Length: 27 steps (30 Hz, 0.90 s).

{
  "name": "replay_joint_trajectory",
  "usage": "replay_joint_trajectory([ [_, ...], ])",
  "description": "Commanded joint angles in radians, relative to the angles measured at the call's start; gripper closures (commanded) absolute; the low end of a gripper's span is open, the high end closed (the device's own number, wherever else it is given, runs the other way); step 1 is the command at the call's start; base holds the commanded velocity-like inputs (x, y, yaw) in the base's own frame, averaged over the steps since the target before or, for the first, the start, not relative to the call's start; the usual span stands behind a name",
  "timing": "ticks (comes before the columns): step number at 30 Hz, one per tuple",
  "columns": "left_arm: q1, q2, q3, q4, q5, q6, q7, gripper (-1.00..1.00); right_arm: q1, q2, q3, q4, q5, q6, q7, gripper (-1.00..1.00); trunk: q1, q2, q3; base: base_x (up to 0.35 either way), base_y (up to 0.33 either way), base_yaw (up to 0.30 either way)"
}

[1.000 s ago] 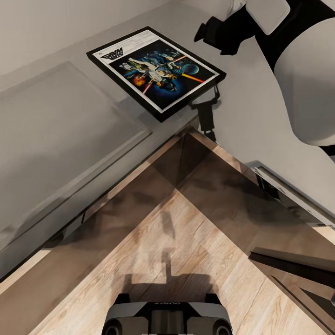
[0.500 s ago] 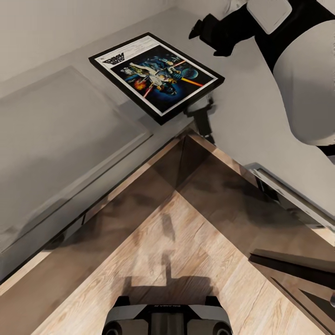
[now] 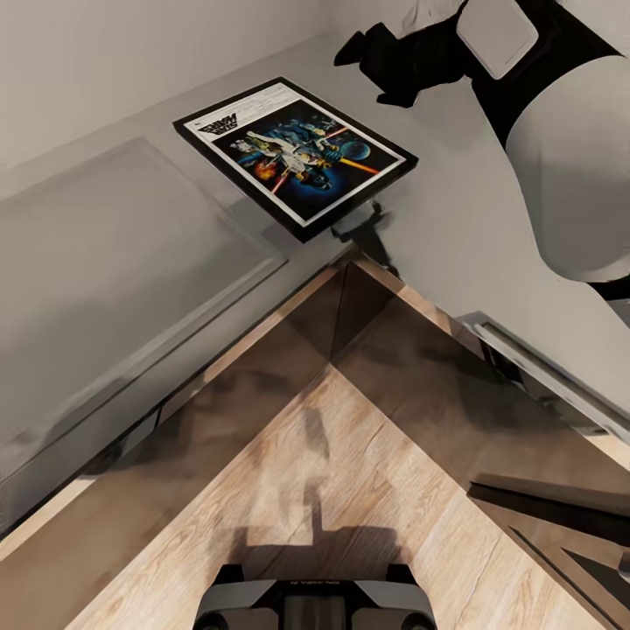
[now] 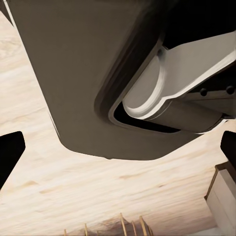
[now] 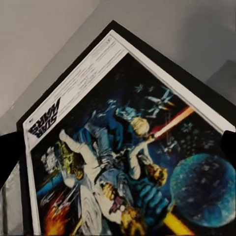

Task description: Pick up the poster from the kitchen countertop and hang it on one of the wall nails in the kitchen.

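So the poster (image 3: pixel 295 149) is lying flat on the kitchen countertop (image 3: pixel 455 219), at its inside corner. The right gripper's shadow falls on the grey top just by the poster's near corner. From the head cam I can read it fine: black frame, white border, the space artwork in the middle, and the white title strip at the end facing the wall.

My right wrist cam is looking straight down the face of it (image 5: pixel 123 142), title strip on one side, the planet and the orange lightsaber streak on the other, grey counter behind the frame's corner. I can see dark bits of the right gripper's fingertips (image 5: pixel 10 152) at both edges of that view, with the poster between them, but the right gripper (image 3: pixel 372 229) isn't clamped on the frame. In the head cam it shows at the upper right, beyond the poster's right side.

The left gripper (image 4: pixel 118 152) is spread apart, one fingertip at each side of its wrist cam, nothing between them, just the robot's own body and the wood floor (image 4: pixel 98 191) beyond.

The countertop runs in an L with dark glossy cabinet fronts (image 3: pixel 289 350) below.
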Motion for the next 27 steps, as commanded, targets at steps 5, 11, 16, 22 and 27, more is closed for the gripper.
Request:
replay_joint_trajectory([
  [5,0.001,0.0,0.001,-0.001,0.003,0.0,-0.004,-1.0,0.036,0.002,-0.006,-0.03,0.01,-0.016,0.113,-1.0,0.0,0.0,0.008,0.0,0.0,0.0],
  [11,0.0,0.0,0.001,-0.001,0.003,-0.001,-0.004,-1.0,0.155,0.003,-0.006,-0.278,0.009,0.035,0.145,-1.0,0.0,0.0,0.018,0.0,0.0,0.0],
  [16,0.0,0.0,0.001,-0.001,0.003,-0.001,-0.004,-1.0,0.32,0.004,-0.006,-0.638,0.012,0.221,0.144,-1.0,0.0,0.0,0.026,0.0,0.0,0.0],
  [22,0.0,0.0,0.001,-0.001,0.003,-0.001,-0.004,-1.0,0.382,0.003,-0.008,-0.755,0.016,0.274,0.144,-1.0,0.0,0.0,0.036,0.0,0.0,0.0],
  [27,0.0,0.0,0.001,-0.001,0.003,-0.001,-0.004,-1.0,0.387,0.004,-0.008,-0.762,0.016,0.278,0.144,-1.0,0.0,0.0,0.045,0.0,0.0,0.0],
])
